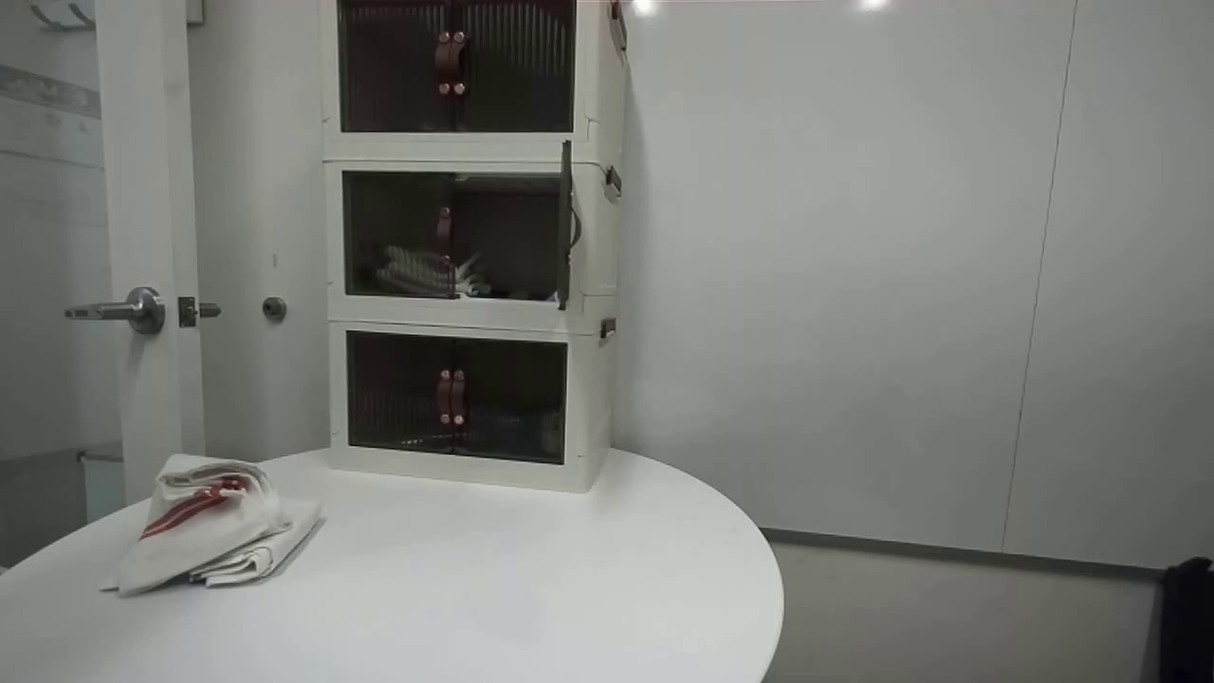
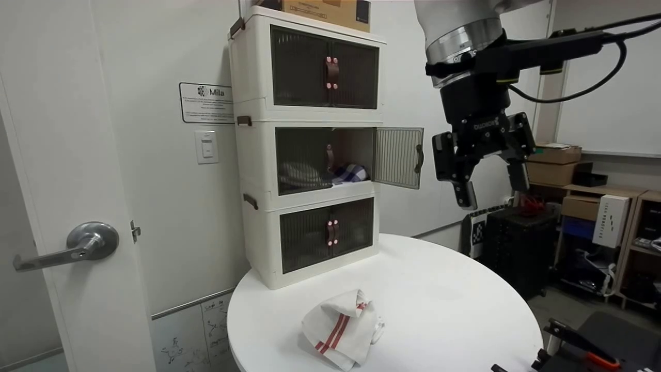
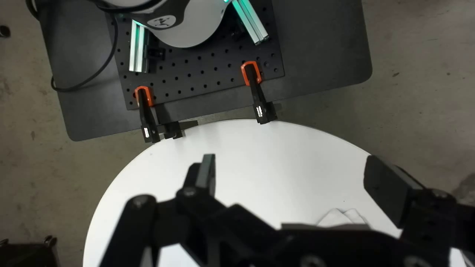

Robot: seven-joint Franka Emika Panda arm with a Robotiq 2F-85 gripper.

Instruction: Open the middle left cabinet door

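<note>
- Nearest in wrist view: Robotiq gripper, black, blocky; fingers spread wide, nothing btwn. In an exterior view it hangs R of the white three-tier cabinet, tips down, well apart from any door.
- Target: middle left cabinet door, L half of mid tier. Looks closed, flush w/ frame, both exterior views. Not yet worked, by my read; step in hand = reach for it.
- Strap handle sits at door's R edge, so hinge prob. L.
- Do it well: turn fingers to face cabinet front, approach square from near side, pass L of middle right door, which stands swung out.
- Hook one fingertip behind strap (matching strap on R door bows out w/ gap), or take free R edge via neighbouring opening. Pull near, then sweep L on an arc; straight yank might drag the tier.
- Wrist view looks down on white round table; no door in it. Bring handle into view before last bit.
- Pane greyish, see-through, fluted; prob. thin plastic, light, flexy. Strap reddish-brown, leather-like, pinkish metallic studs. Cabinet smooth, rounded corners.
- Checked cloth inside R half: blue/white, crumpled; could snag a deep finger.
- Dish towel on table: white, red stripes, loosely folded.
</note>
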